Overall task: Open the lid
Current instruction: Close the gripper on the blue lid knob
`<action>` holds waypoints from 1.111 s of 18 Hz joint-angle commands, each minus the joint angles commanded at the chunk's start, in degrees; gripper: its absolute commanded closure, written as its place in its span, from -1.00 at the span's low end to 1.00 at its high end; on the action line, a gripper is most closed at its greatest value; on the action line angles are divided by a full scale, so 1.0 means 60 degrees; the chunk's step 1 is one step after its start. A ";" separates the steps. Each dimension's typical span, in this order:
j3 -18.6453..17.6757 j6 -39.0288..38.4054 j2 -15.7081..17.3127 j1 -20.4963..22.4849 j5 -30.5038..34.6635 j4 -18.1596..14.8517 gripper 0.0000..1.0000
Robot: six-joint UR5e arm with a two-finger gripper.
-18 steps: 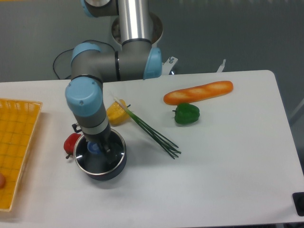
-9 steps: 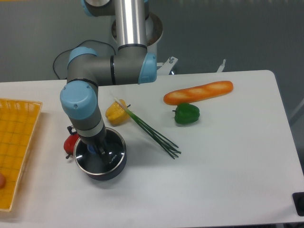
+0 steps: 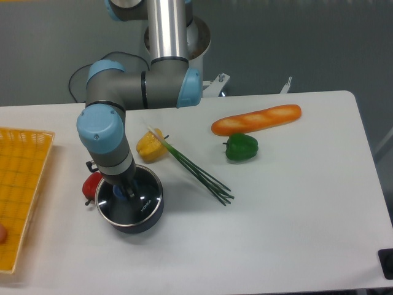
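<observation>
The round glass lid with a thin metal rim sits flat on the dark saucepan at the front left of the table. Its blue knob shows just under my wrist. My gripper points straight down over the lid's centre. Its dark fingers reach down at the knob with a little space between them. The arm hides most of the fingers and the pan's far rim.
A red pepper touches the pan's left side. A yellow pepper and green chives lie just behind and to its right. A green pepper and a baguette lie further right. A yellow basket stands at the left edge.
My wrist and gripper have come down a little over the lid, bringing the fingers closer to the knob. The lid and pan have not moved.
</observation>
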 joint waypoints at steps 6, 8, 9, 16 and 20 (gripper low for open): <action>0.0000 0.0000 -0.0029 -0.0147 0.0029 0.0000 -1.00; 0.0000 0.0000 -0.0044 -0.0161 0.0044 0.0000 -1.00; 0.0000 0.0000 -0.0044 -0.0161 0.0044 0.0000 -1.00; 0.0000 0.0044 -0.0059 -0.0161 0.0058 0.0000 -1.00; 0.0000 0.0044 -0.0117 -0.0161 0.0088 0.0000 -1.00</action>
